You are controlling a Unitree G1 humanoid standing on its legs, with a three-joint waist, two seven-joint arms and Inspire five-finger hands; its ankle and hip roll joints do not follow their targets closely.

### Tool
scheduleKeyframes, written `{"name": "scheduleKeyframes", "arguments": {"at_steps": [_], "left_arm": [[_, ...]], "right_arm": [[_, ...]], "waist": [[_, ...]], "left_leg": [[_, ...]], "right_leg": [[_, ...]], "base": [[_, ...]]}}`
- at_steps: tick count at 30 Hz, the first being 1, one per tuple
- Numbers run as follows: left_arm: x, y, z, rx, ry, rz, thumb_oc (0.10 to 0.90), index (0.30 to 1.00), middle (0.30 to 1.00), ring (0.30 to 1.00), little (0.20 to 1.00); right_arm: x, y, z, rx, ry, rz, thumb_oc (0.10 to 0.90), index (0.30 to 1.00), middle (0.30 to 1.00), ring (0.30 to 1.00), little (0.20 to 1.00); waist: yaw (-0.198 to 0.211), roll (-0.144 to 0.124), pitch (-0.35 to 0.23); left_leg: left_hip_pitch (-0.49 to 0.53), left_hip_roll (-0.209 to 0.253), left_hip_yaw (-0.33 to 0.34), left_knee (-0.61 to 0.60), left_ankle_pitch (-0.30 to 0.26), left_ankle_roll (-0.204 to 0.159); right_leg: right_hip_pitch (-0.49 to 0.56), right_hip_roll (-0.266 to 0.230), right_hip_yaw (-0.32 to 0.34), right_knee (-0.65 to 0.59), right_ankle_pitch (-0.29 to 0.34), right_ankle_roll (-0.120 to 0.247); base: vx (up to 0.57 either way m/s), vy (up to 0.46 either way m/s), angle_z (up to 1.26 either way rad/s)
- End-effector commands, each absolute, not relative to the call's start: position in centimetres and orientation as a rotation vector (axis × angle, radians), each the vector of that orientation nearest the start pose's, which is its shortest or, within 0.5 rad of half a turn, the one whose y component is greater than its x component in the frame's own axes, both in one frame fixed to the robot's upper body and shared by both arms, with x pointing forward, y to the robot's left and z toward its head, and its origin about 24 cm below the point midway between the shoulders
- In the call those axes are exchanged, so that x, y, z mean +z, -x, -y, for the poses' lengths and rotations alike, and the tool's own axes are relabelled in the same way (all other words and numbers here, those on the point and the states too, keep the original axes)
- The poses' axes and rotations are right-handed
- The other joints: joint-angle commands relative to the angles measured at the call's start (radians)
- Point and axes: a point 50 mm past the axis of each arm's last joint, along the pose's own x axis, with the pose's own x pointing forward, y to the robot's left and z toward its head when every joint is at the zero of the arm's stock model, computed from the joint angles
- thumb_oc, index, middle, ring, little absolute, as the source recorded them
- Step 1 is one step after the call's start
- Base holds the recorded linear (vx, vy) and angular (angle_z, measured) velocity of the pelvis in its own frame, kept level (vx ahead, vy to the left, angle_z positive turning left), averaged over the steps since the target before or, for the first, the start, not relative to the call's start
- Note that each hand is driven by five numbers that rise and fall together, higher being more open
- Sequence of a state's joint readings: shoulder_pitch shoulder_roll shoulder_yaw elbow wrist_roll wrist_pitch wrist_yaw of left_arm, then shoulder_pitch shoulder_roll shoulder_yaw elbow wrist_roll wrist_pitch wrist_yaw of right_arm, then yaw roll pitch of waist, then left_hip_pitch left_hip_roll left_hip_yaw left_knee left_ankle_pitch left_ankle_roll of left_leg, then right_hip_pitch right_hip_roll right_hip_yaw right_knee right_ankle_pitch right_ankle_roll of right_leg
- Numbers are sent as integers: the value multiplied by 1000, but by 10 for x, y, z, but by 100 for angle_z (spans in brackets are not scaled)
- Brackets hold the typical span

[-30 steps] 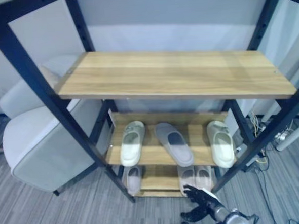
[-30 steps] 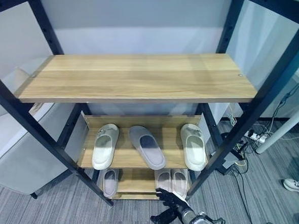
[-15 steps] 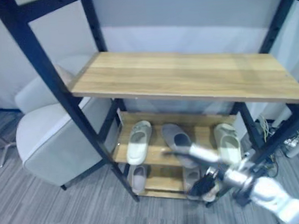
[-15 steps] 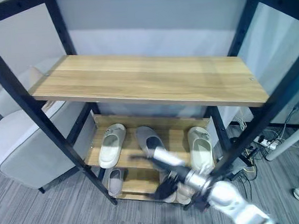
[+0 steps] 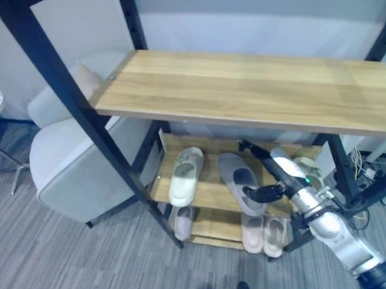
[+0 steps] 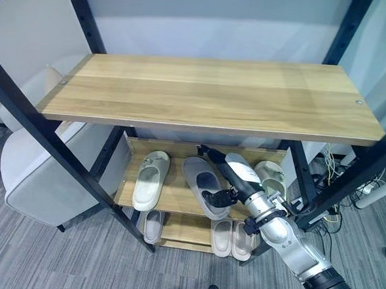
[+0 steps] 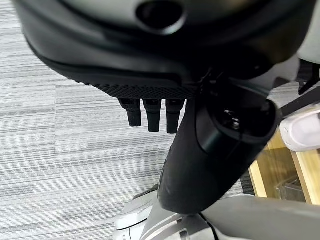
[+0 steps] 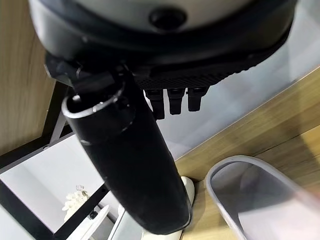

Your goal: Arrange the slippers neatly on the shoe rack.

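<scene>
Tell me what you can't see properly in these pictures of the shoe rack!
- Right cream slipper: the right hand covers part of it in the eye views.
- Bottom-shelf slippers: the middle shelf hides their far ends.
- Grey slipper: blurred and cut off by the edge in the right wrist view.
- Armchair: partly hidden behind the rack post.

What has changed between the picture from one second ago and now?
The right hand has risen from the floor in front of the rack to the middle shelf, beside the grey slipper; it holds nothing, its fingers straight. The camera itself has also shifted. The cream slippers and the slippers on the bottom shelf lie as before.
</scene>
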State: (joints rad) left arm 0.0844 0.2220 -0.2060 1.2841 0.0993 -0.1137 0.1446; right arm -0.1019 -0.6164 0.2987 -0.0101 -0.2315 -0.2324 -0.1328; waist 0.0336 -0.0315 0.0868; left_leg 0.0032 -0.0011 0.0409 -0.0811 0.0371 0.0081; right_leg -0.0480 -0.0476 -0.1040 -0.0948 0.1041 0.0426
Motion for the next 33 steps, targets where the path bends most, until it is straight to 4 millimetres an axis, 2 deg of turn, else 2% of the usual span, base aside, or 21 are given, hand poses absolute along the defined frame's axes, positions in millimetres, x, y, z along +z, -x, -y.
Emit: {"name": "scheduleKeyframes", "arguments": {"at_steps": [1, 9, 13, 18, 19, 20, 22, 33], "left_arm": [[-166, -77, -217, -53, -488, -1168, 800, 900, 900, 900, 900], [-164, -88, -220, -21, -476, -1140, 800, 900, 900, 900, 900], [-162, -93, -223, -5, -477, -1122, 800, 900, 900, 900, 900], [-161, -100, -220, -1, -470, -1097, 800, 900, 900, 900, 900], [-160, -103, -219, 0, -468, -1086, 800, 900, 900, 900, 900], [-160, -104, -219, -1, -468, -1081, 800, 900, 900, 900, 900], [-160, -103, -217, -4, -468, -1080, 800, 900, 900, 900, 900], [-162, -94, -218, 15, -455, -1111, 800, 900, 900, 900, 900]], "right_arm": [[154, -280, 178, 104, 781, 642, 800, 900, 900, 900, 900], [158, -297, 190, 17, 752, 606, 800, 900, 900, 900, 900], [152, -307, 199, -29, 720, 550, 800, 900, 900, 900, 900], [143, -311, 200, -32, 708, 503, 800, 900, 900, 900, 900], [141, -312, 200, -32, 712, 492, 761, 841, 841, 841, 841], [140, -313, 199, -30, 713, 489, 574, 561, 561, 561, 561], [136, -312, 197, -20, 699, 474, 400, 300, 300, 300, 300], [114, -301, 199, -41, 486, 393, 400, 300, 300, 300, 300]], "waist": [[20, -13, 22], [33, -21, 58], [41, -16, 80], [44, -10, 92], [46, -7, 95], [46, -4, 96], [42, 1, 93], [19, 21, 68]], "left_leg": [[-17, 19, -80, -6, -47, -32], [-73, 16, -94, -6, -29, -37], [-104, 12, -99, -6, -19, -40], [-117, 9, -100, -6, -15, -41], [-118, 7, -101, -6, -16, -40], [-116, 6, -101, -6, -17, -39], [-106, 5, -96, -6, -24, -35], [-57, 2, -80, -6, -45, -30]], "right_leg": [[91, 6, 0, 8, -177, 59], [42, 8, -12, 8, -170, 57], [17, 5, -17, 8, -163, 55], [3, 3, -21, 8, -161, 55], [2, 3, -18, 9, -161, 54], [2, 3, -18, 9, -162, 54], [11, 1, -14, 10, -164, 54], [48, -4, -1, 8, -173, 54]], "base": [[-3, 2, 4], [-5, -4, 8], [8, 2, 7], [0, 0, 0], [0, 0, 0], [0, 0, 0], [20, 2, 0], [15, 0, -2]]}}
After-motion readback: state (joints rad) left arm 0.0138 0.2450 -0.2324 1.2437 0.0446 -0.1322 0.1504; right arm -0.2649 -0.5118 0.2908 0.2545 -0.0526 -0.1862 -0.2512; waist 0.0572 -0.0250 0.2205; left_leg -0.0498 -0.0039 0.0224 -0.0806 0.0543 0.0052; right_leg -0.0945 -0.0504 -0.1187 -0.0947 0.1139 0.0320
